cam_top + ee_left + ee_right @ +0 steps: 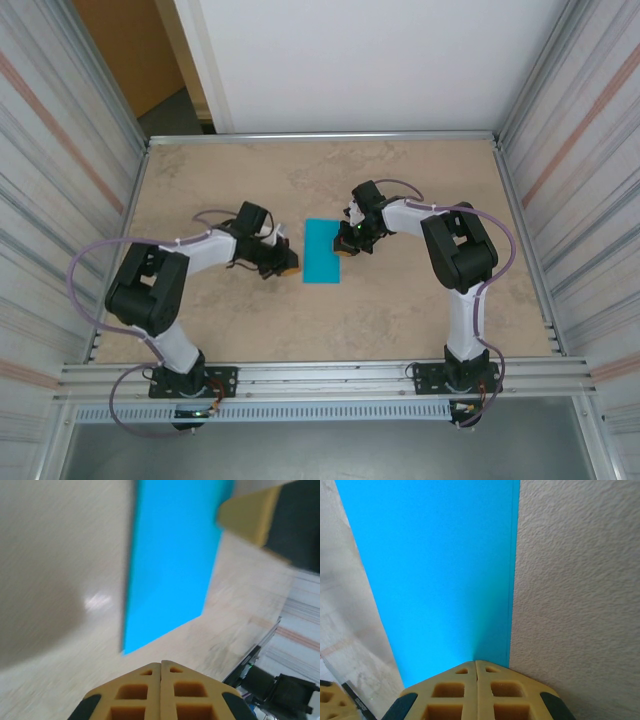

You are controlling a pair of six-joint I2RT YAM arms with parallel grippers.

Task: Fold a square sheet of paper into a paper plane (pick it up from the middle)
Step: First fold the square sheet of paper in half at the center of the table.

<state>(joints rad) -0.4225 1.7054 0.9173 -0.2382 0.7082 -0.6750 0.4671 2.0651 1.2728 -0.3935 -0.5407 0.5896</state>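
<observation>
Two end effectors, both closed, nothing clamped in either. My left end effector [288, 268] sits low over the tabletop [400, 300], just beside the left edge of the teal-blue sheet of paper [322, 251], near its lower corner. In the left wrist view the yellow pads [145, 692] are pressed flat together with no gap. The sheet's near corner [172, 565] lies just ahead of the tips with a strip of bare tabletop [50, 555] between, so no contact.

My right end effector [347, 247] is at the sheet's right edge, upper half. In the right wrist view its pads [495, 695] are also shut tight. The tip sits right at the near edge of the sheet [440, 575], partway along, where paper meets the speckled tabletop [580, 580]. Cannot tell if it presses on the paper or hangs just above it. The left wrist view catches that same yellow finger [250, 515] at the sheet's far side, blurred.

The sheet lies flat mid-tabletop between the two arms and reads as a narrow upright rectangle, not a square. A thin line runs just inside its right edge in the right wrist view.
</observation>
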